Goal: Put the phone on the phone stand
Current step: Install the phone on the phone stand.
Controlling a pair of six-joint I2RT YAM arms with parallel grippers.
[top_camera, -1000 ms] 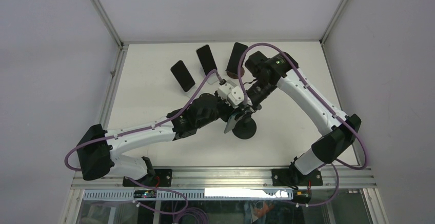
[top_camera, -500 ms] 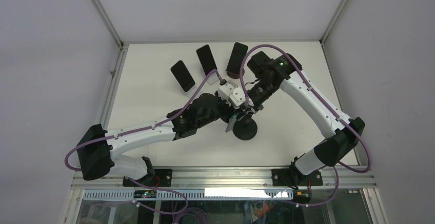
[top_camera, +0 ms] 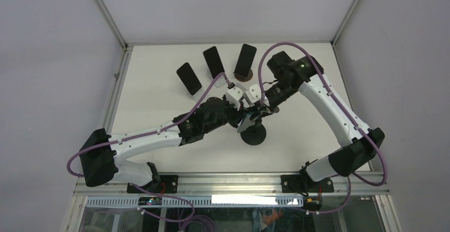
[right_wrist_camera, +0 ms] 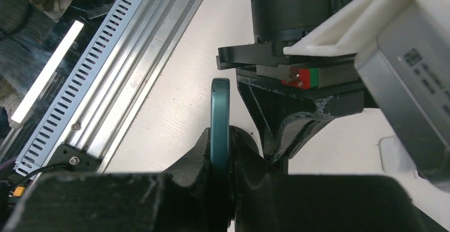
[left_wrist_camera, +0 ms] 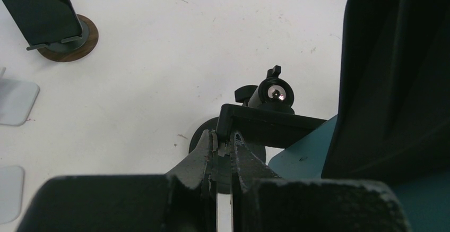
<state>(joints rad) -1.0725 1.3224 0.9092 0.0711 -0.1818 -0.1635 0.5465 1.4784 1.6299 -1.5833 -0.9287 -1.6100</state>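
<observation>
A black phone stand [top_camera: 256, 136] with a round base stands mid-table. My left gripper [left_wrist_camera: 224, 139] is shut on the stand's black bracket [left_wrist_camera: 265, 123], below its ball joint [left_wrist_camera: 274, 91]. My right gripper [right_wrist_camera: 221, 136] is shut on a teal phone [right_wrist_camera: 220, 104], seen edge-on, and holds it just beside the bracket. In the left wrist view the teal phone [left_wrist_camera: 302, 155] shows at the lower right, under the right gripper's black body. In the top view both grippers meet over the stand, left gripper [top_camera: 243, 118] and right gripper [top_camera: 259, 112], with the phone [top_camera: 247, 123] between them.
Three dark phones rest on stands at the back: left [top_camera: 189, 78], middle [top_camera: 213, 62] and right [top_camera: 245, 60], the last on a brown round base [left_wrist_camera: 69, 43]. Grey stand bases [left_wrist_camera: 13, 102] lie at the left. The aluminium rail [right_wrist_camera: 111, 72] runs along the near edge.
My right arm's elbow and wrist have swung to the right while it keeps the phone at the stand. The left arm has barely moved and stays on the bracket.
</observation>
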